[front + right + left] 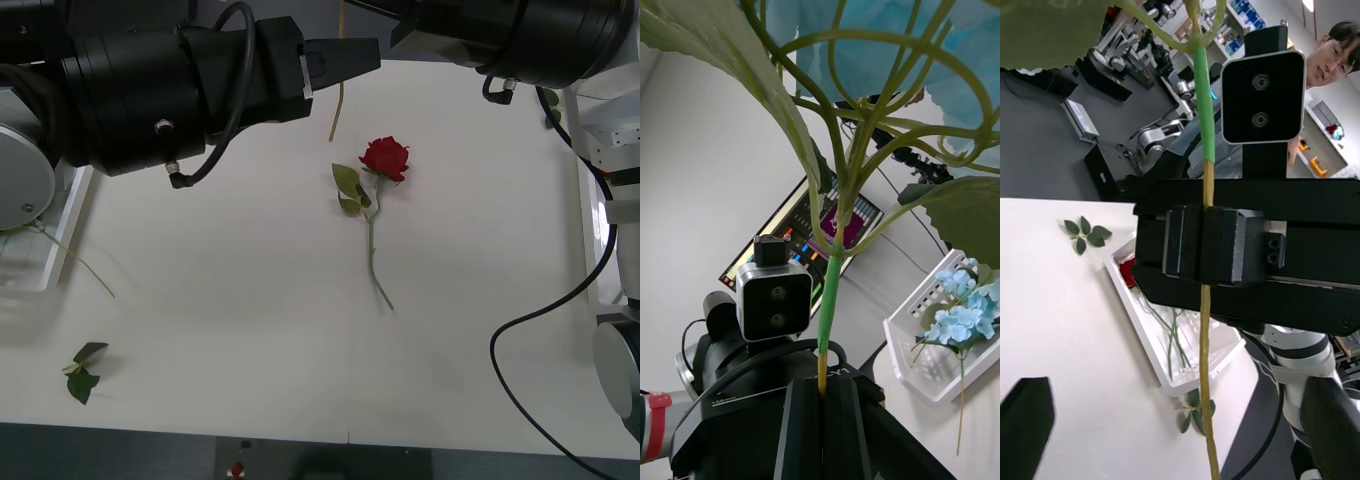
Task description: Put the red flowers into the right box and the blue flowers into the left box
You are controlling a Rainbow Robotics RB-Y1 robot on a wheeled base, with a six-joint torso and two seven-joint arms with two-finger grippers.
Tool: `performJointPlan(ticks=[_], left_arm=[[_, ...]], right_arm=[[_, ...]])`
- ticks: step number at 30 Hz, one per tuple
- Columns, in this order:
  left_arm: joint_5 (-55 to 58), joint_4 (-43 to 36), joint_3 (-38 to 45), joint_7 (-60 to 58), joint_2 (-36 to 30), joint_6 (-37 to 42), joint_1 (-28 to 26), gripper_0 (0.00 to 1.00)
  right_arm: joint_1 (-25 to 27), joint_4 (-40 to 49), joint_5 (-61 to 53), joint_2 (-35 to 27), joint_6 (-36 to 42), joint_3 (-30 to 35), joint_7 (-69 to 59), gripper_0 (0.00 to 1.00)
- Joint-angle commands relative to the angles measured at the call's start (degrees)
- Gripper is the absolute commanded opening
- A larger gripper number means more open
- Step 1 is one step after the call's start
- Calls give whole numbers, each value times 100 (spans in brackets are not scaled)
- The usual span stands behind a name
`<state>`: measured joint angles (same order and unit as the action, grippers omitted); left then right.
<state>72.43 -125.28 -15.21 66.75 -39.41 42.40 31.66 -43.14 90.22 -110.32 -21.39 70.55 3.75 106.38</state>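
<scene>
Front view: a pale surface (250,330) is recorded, with both arms raised over its far edge.

The left end effector (345,58) is held above the far middle of the surface. In the left wrist view its black fingers (1026,427) are seen set wide apart, with a flower stem between them.

The right end effector (822,412) is clamped on the upper stem of one blue flower (865,45), which is held clear of the surface. Its light-blue head and broad leaves are seen above the fingers in the right wrist view. In the front view the stem end (341,105) is seen hanging just beside the left end effector's tip.

The left box (902,360) is located at the surface's left edge. Further blue flowers (964,307) are lying inside it, with one stem projecting over the rim.

The right box (1139,315) is seen at the surface's edge in the left wrist view. Red flowers (1129,271) are lying in it; their number cannot be told.

One red flower (384,158) is left lying on the surface near the centre, bloom toward the far side, well apart from both boxes.

A loose leaf sprig (82,372) is noted at the near left corner. Another sprig (1086,234) is seen beside the right box.
</scene>
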Motion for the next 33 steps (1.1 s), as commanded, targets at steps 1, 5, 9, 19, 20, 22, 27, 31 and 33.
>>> performJointPlan(ticks=[1, 5, 9, 19, 20, 22, 27, 31, 33], left_arm=[[-71, -84, -96, -118, 56, -12, 174, 16], [-106, -84, -140, -144, 56, -12, 182, 0], [-124, -75, -175, -171, 56, -12, 182, 0], [-168, -75, -175, -267, 56, -12, 226, 0], [-186, -75, -184, -276, 56, -12, 226, 0], [-203, -75, -175, -294, 65, -12, 218, 0], [-247, -75, -166, -303, 56, -12, 218, 0], [-291, -66, -140, -329, 39, -12, 218, 0], [-282, -40, -70, -373, 12, -12, 209, 0]], right_arm=[[-124, 172, -42, -14, -33, -32, 111, 0], [-124, 172, -42, -14, -33, -32, 111, 0], [-124, 172, -42, -14, -33, -32, 111, 0], [-124, 172, -42, -14, -33, -32, 111, 0], [-124, 172, -42, -14, -33, -32, 111, 0], [-124, 172, -42, -14, -33, -32, 111, 0], [-124, 172, -42, -14, -33, -32, 111, 100], [-124, 172, -42, -14, -33, -32, 111, 100], [-124, 172, -42, -14, -33, -32, 111, 100]])
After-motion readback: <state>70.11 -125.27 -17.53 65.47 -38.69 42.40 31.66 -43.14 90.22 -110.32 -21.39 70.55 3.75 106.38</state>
